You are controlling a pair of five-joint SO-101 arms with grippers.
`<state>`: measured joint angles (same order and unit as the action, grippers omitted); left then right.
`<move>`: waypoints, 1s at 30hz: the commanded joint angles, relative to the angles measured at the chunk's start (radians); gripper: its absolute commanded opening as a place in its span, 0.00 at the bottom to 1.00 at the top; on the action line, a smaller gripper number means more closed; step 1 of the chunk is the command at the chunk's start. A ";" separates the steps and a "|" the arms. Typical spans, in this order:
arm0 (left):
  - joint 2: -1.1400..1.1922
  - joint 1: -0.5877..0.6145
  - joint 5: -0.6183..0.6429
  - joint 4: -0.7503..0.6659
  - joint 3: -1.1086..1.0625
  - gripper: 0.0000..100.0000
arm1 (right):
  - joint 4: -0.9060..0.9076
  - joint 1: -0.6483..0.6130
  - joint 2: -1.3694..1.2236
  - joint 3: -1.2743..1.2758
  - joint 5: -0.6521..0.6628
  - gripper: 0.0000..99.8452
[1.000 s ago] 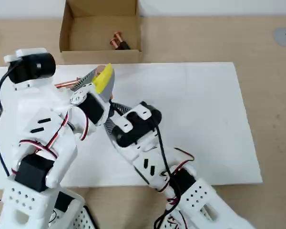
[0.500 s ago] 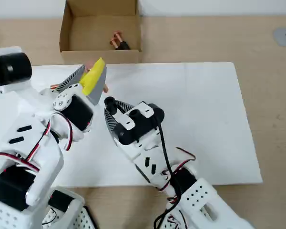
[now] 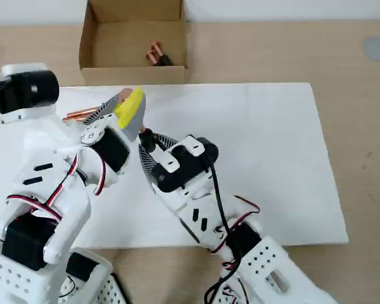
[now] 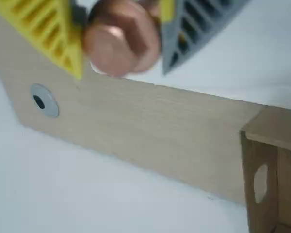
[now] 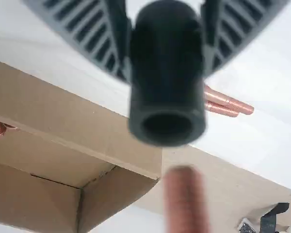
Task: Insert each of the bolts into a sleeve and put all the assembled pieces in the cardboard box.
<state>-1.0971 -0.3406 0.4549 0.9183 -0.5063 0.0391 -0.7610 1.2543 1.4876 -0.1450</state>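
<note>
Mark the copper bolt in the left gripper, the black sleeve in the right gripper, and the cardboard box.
copper bolt [image 4: 120, 41], left wrist view, on its head.
black sleeve [image 5: 167, 82], right wrist view, on its side wall.
cardboard box [image 3: 133, 75], high view, on its near wall.

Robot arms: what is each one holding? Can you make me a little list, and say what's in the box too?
Left gripper: shut on a copper bolt
Right gripper: shut on a black sleeve
Bolt and sleeve: the bolt's tip is close to the sleeve's opening, not inside yet
Cardboard box: finished pieces inside, count hard to tell
White mat: spare bolts lying by the left arm
</note>
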 commanded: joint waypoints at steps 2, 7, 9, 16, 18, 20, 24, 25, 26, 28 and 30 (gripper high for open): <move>0.002 0.003 0.035 0.017 0.005 0.01 | -0.029 0.016 0.021 -0.010 0.006 0.01; 0.002 0.003 0.038 0.017 0.008 0.01 | -0.029 0.016 0.021 -0.010 0.006 0.01; 0.002 0.003 0.038 0.017 0.006 0.01 | -0.029 0.016 0.021 -0.010 0.006 0.01; 0.002 0.003 0.043 0.015 -0.017 0.01 | -0.031 0.016 0.021 -0.010 0.006 0.01; 0.002 0.003 0.043 0.012 -0.031 0.01 | -0.032 0.016 0.021 -0.012 0.006 0.01; 0.002 0.003 0.043 0.009 -0.040 0.01 | -0.034 0.016 0.021 -0.012 0.006 0.01; 0.002 0.003 0.044 0.008 -0.038 0.01 | -0.034 0.016 0.021 -0.012 0.006 0.01; 0.002 0.003 0.051 0.008 -0.038 0.01 | -0.034 0.016 0.021 -0.012 0.006 0.01; 0.002 0.003 0.055 0.008 -0.038 0.01 | -0.034 0.016 0.021 -0.012 0.006 0.01; 0.002 0.003 0.055 0.005 -0.037 0.01 | -0.034 0.016 0.021 -0.013 0.006 0.01; 0.002 0.003 0.055 -0.017 -0.038 0.01 | -0.034 0.016 0.021 -0.013 0.006 0.01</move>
<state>-1.0986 -0.3391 0.5040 0.9275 -0.5478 0.0391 -0.7610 1.2528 1.4891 -0.1450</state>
